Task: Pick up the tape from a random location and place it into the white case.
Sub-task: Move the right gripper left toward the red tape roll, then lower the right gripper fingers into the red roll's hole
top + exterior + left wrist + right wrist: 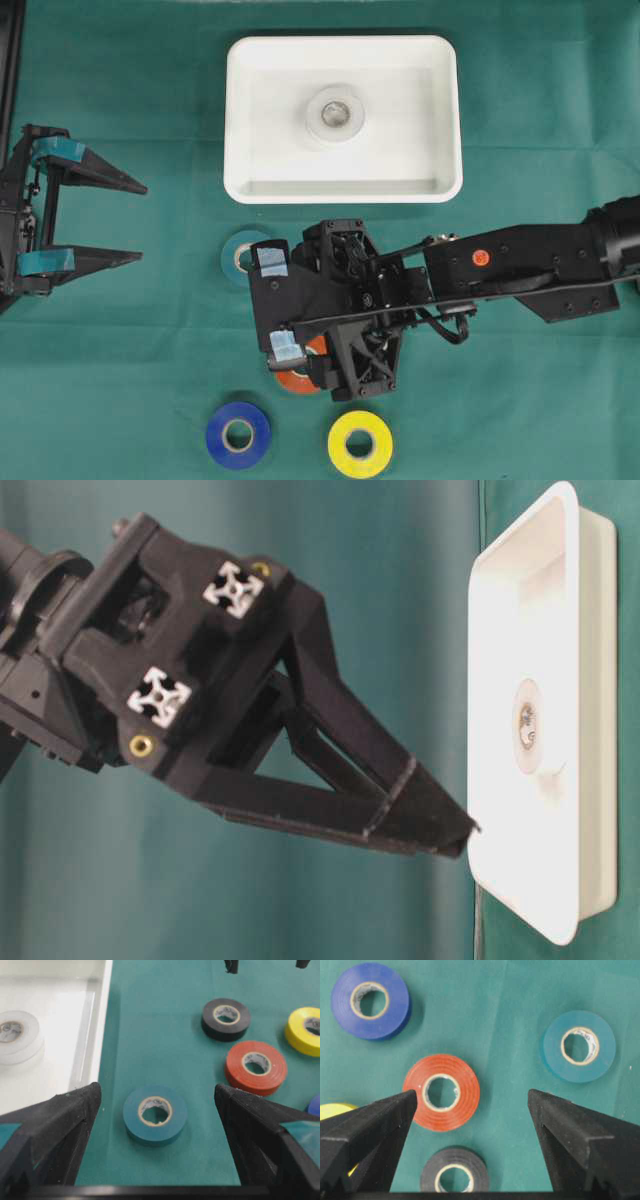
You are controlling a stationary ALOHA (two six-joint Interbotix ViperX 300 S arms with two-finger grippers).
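Note:
The white case (440, 115) lies at the back middle of the green cloth, with a pale tape roll (335, 112) inside it. Several tape rolls lie in front of it: teal (243, 255), orange (297, 378), blue (238, 435) and yellow (360, 443). My right gripper (277, 305) reaches in from the right and hovers open over the rolls. In its wrist view the orange roll (441, 1091) sits by one finger and a black roll (454, 1175) lies lower between the fingers. My left gripper (140, 222) stands open at the left, empty, with the teal roll (155, 1114) ahead of it.
The right arm (520, 265) stretches across the right half of the cloth and covers the black roll from above. The case rim (102, 1025) lies to the left in the left wrist view. A black frame post (10, 60) stands at the far left edge.

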